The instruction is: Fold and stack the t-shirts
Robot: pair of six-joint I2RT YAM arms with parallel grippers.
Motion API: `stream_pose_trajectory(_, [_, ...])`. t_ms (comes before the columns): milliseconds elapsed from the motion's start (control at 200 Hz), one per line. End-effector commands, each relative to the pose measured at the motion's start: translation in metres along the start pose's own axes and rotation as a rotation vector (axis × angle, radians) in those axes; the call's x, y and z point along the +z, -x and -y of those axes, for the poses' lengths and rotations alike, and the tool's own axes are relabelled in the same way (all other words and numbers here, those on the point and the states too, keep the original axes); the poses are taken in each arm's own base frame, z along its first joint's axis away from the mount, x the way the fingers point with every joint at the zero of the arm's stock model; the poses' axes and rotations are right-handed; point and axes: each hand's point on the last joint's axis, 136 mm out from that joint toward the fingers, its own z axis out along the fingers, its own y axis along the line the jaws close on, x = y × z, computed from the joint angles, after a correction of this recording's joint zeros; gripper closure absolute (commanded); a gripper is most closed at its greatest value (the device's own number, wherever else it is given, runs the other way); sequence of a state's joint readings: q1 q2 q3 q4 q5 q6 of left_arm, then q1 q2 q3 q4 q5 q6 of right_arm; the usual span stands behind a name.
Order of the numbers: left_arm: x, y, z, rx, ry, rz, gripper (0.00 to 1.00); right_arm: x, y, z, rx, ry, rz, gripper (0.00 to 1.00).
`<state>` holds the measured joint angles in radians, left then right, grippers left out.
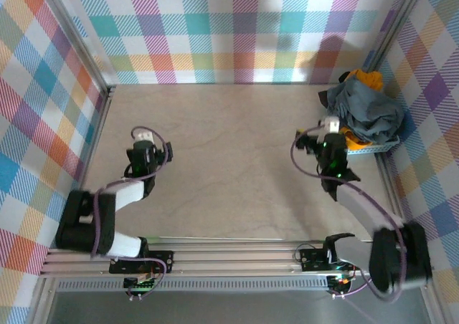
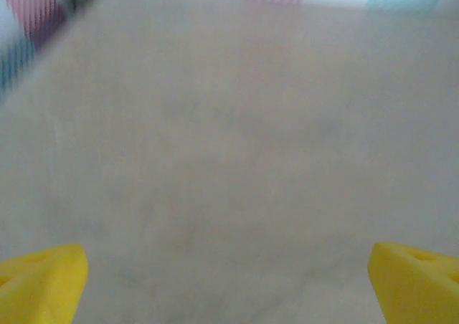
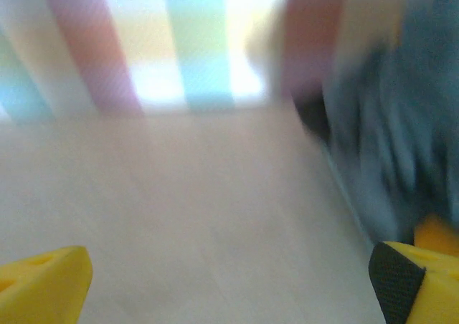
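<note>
While the right gripper (image 3: 229, 284) gapes wide and empty just left of them, the t-shirts (image 1: 367, 109), slate-grey over mustard-yellow, lie heaped in the light blue basket (image 1: 374, 149), far right. Left gripper (image 2: 229, 284) also wide, empty, well apart over the table (image 1: 229, 159).

Beige table (image 1: 237, 166); light blue basket (image 1: 373, 149) at far-right corner.

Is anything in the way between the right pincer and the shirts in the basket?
No, nothing visible. The open right pincer sits close beside the t-shirts, which heap up over the rim of the blue basket. Only a little bare table lies between them.
</note>
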<state>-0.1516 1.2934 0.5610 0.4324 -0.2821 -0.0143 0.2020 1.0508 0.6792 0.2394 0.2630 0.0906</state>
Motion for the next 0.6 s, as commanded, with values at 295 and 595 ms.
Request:
stream_pose_trajectory(295, [-0.101,0.202,0.110,-0.534,-0.479,-0.202,0.00,-0.008,0.071,0.109,0.547,-0.370,-0.096,0.01])
stream_pose_trajectory(595, [-0.165,0.175,0.226,-0.357,-0.765,-0.289,0.00,0.082,0.019,0.185,0.772,-0.405,-0.117,0.00])
